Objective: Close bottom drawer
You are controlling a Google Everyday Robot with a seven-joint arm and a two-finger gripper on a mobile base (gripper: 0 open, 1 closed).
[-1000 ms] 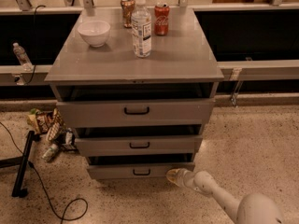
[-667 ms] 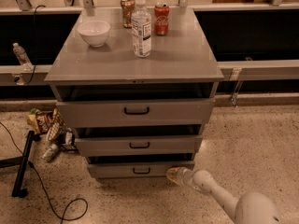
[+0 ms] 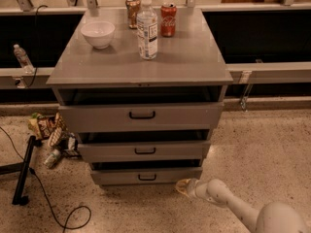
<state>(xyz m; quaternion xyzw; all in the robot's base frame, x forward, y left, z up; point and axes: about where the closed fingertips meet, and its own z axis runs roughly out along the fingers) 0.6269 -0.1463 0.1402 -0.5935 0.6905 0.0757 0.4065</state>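
Just before bottom drawer (image 3: 146, 176), at its right end, claw (image 3: 184, 187), grip cannot tell.

The white arm's yellowish-tipped gripper (image 3: 183, 187) hovers near the floor, just beside the right end of the shallow grey metal bottom drawer (image 3: 116, 176), which stands slightly open.

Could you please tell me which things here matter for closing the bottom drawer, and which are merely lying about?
For the job:
- shallow grey metal bottom drawer with black handle
- pale gripper, low down, just beyond the drawer's right corner

Just lying about:
- white bowl
- clear plastic water bottle
- red soda can
- brown can
- crumpled snack packets
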